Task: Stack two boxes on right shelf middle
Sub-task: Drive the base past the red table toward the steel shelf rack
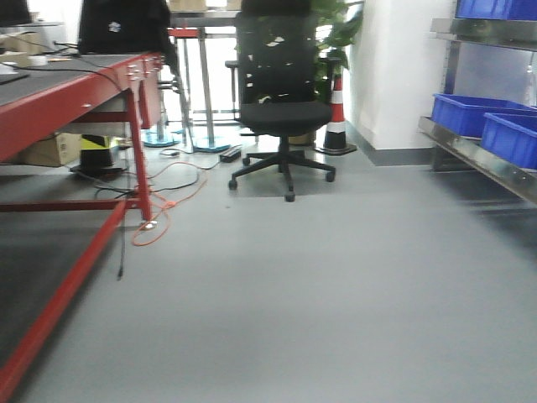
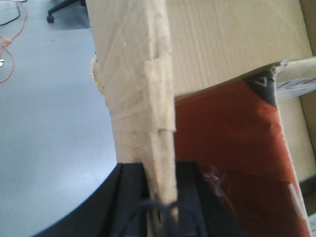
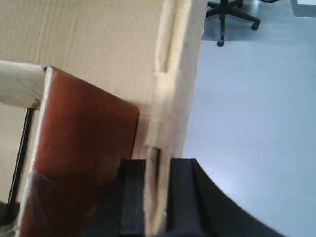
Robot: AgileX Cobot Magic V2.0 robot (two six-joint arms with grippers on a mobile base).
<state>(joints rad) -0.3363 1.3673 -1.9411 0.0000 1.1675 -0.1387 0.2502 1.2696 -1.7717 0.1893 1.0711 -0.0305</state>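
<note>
Clamping a plain brown corrugated cardboard box [image 2: 222, 44] wall with left gripper [image 2: 160, 197] and right gripper [image 3: 157, 197] alike; mostly cropped, reddish contents [image 2: 232, 138] unidentifiable.

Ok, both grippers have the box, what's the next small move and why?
Probably swing right toward the steel shelf: it sits at the front view's right edge, while the left gripper and right gripper each pinch a wall of the cardboard box over open floor.

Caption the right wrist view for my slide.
Right gripper clamps the cardboard box wall; red-brown panel inside, office chair beyond.
</note>
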